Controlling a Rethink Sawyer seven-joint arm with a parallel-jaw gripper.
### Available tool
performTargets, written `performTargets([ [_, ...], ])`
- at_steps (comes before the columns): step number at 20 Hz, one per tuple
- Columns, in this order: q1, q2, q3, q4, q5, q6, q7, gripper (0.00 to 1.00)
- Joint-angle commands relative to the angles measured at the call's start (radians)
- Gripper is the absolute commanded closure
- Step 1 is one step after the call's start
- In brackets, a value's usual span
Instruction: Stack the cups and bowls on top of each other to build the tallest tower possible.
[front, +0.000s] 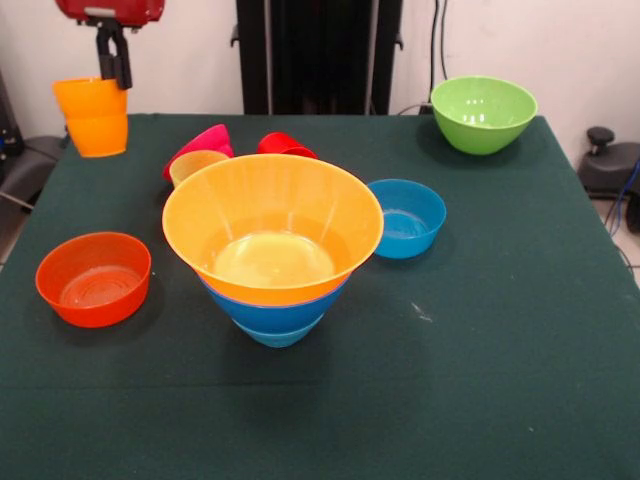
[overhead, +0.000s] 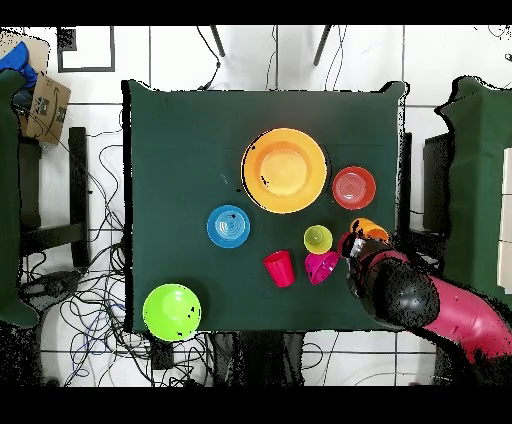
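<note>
Tool (front: 114, 68) gripped one glossy orange-yellow plastic cup (front: 94, 118) aloft; three nested plastic bowls formed the tower (front: 272, 250), lowest mostly hidden.

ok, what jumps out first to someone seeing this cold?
The tower mid-table: a wide yellow-orange bowl nested over blue ones. Next, the orange cup lifted at the far left corner, the end effector gripping its rim. Then the lime green bowl alone at the far right corner.

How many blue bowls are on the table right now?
3. One small blue bowl stands alone beside the tower; a large blue bowl and a small light-blue bowl sit nested under the yellow-orange bowl. More could hide inside that stack.
</note>
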Motion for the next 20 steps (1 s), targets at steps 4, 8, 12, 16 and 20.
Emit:
performTargets([
  [4,0.179,-0.164,-0.104,0.022,0.124,0.296,0.196,1.00],
  [8,0.237,-0.174,-0.136,0.015,0.140,0.302,0.241,1.00],
  [12,0.306,-0.163,-0.177,0.011,0.141,0.281,0.302,1.00],
  [16,0.378,-0.137,-0.217,-0.017,0.145,0.266,0.359,1.00],
  [20,0.427,-0.090,-0.243,-0.052,0.147,0.236,0.401,1.00],
])
